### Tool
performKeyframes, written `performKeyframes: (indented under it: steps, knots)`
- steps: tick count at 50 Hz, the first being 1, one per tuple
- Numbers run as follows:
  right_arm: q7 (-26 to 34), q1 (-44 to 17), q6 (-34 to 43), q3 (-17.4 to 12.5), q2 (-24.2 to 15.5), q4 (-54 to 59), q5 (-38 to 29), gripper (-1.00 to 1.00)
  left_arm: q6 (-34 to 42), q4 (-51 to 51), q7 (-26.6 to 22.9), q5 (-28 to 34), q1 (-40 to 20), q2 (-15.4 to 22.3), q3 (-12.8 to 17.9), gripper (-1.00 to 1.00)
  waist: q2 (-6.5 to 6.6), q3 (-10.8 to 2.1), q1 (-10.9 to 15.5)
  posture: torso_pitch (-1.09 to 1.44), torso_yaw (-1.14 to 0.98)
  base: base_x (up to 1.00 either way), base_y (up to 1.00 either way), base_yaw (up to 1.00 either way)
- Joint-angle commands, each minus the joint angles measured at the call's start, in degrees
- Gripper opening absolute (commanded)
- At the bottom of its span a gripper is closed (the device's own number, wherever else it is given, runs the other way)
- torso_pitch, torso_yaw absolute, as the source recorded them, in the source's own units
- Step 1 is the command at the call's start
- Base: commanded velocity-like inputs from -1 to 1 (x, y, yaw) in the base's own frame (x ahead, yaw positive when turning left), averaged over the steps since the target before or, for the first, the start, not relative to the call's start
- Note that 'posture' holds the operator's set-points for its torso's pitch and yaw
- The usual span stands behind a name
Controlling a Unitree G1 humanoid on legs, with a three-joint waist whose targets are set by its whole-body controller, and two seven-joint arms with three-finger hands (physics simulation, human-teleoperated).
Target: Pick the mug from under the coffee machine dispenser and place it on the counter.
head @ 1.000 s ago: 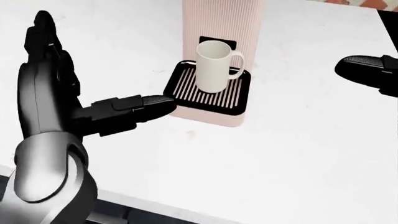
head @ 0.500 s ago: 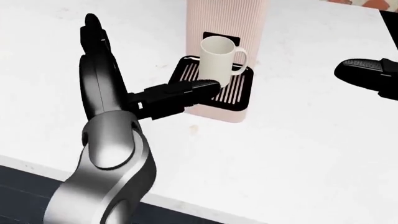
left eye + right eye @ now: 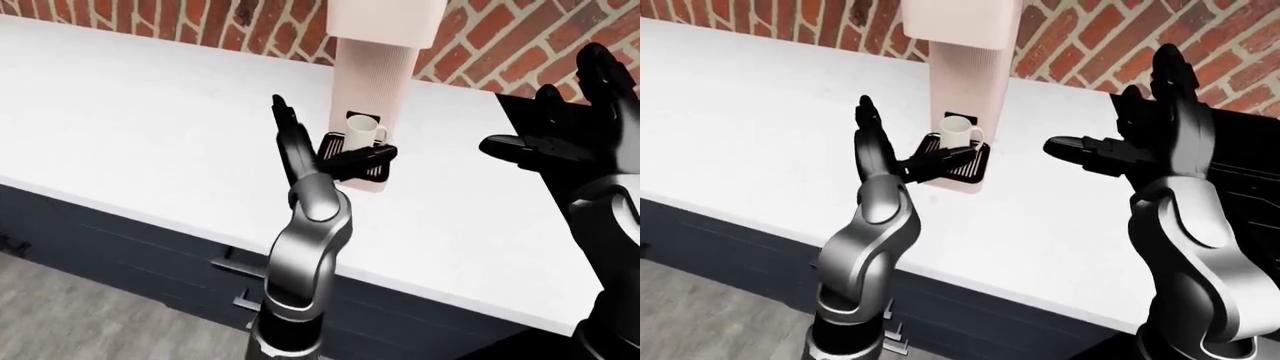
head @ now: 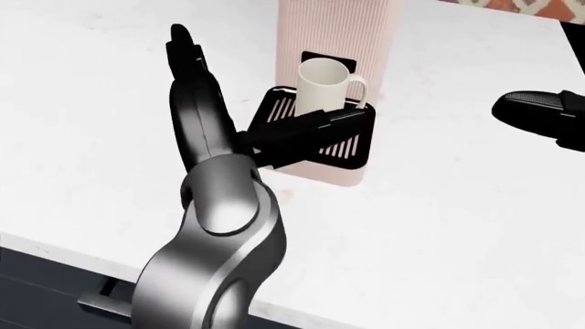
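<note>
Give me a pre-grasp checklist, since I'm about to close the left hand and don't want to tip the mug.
1. Mug upright on the drip tray: ok.
2. Left hand open: ok, thumb out to the view's right, other fingers pointing up.
3. Fingers around the mug: not ok; only the thumb reaches across below the mug in the head view.
4. Thumb touching the mug: cannot tell.
5. Right hand clear of the coffee machine: ok, open and off to the view's right.
6. Bare counter for placing: ok.
</note>
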Motion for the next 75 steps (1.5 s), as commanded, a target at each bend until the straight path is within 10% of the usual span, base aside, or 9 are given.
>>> performKeyframes:
  steps: [1,75]
  knots:
    - [0.08,-1.28,-1.67,-0.86,-0.92,-1.32,-0.14,1.0,-3.09,-0.02,-0.35,0.33,-1.69,-0.42,-0.56,1.0,-0.39,-1.25,0.03,0.0,0.0,0.0,0.0,0.0]
    - [0.63,-0.25,-2.39,-0.92,-0.24,-1.19,-0.14,1.0,-24.35,32.08,2.18,1.68,-12.81,-3.12,1.55,1.0,-1.1,-1.51,0.05,0.0,0.0,0.0,0.0,0.0]
